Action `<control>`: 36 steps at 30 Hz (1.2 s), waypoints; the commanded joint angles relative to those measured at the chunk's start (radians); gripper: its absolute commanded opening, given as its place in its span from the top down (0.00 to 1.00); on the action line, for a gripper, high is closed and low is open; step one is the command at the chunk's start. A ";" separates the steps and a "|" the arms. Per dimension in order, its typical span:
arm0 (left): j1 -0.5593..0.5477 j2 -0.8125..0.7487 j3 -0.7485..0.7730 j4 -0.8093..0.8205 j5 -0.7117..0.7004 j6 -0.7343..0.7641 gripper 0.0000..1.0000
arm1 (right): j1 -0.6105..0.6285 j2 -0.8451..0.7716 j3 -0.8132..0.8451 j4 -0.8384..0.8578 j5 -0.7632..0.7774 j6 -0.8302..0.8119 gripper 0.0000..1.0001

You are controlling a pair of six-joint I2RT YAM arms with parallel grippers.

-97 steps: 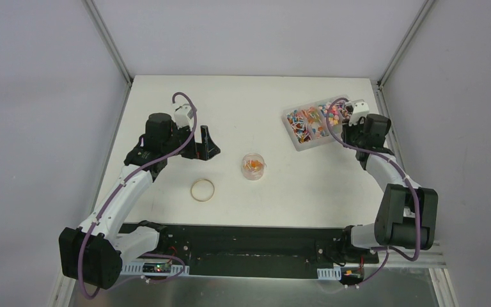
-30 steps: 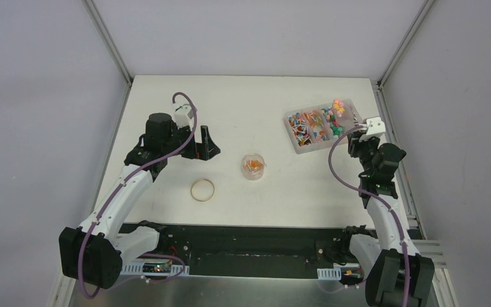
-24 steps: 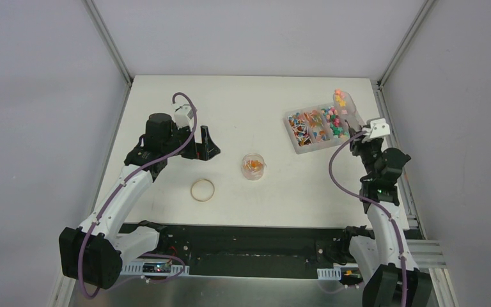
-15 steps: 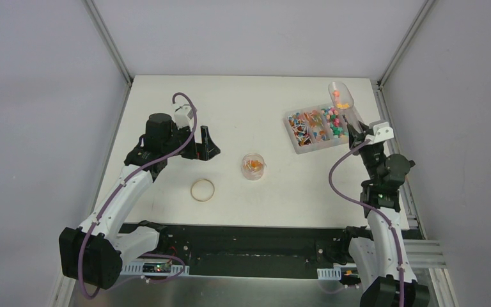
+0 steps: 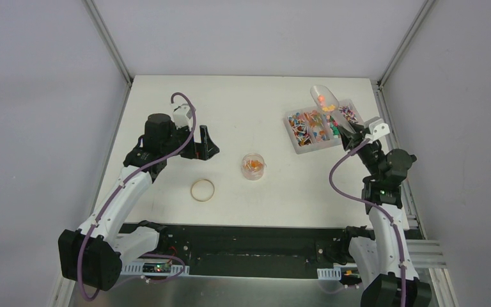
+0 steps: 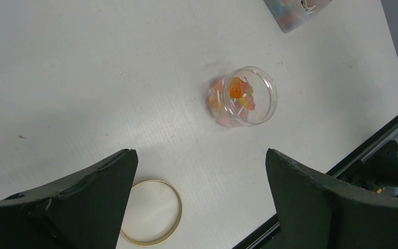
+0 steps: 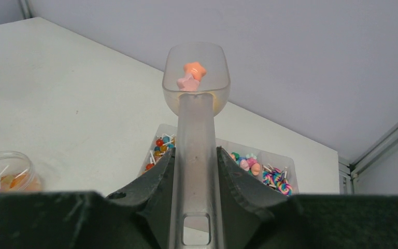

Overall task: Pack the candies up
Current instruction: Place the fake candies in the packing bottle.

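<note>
The right gripper point(image 7: 196, 166) pinches the scoop point(image 7: 194, 129) by its handle, with several candies point(image 7: 192, 73) loose in its bowl, high near the tray point(image 5: 302, 148). They look light and hard (apt to roll), so carry it level to the jar point(image 6: 275, 96). The left gripper point(image 6: 199, 155) hangs spread.

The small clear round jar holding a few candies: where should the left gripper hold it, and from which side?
Probably the side wall, below the rim. The small clear round jar stands upright, mouth open, so the open left gripper should come in level from the left, keeping the mouth free.
</note>
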 commanded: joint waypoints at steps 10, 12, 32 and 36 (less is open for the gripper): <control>0.007 -0.025 0.002 0.029 -0.016 0.007 0.01 | 0.126 0.120 0.159 -0.235 -0.294 -0.173 1.00; 0.007 -0.026 0.000 0.029 -0.018 0.008 0.01 | 0.153 0.134 0.183 -0.277 -0.334 -0.208 1.00; 0.007 -0.028 0.000 0.028 -0.015 0.006 0.01 | 0.331 0.182 0.368 -0.815 -0.308 -0.606 1.00; 0.007 -0.030 0.000 0.028 -0.014 0.006 0.01 | 0.362 0.189 0.373 -0.840 -0.254 -0.625 1.00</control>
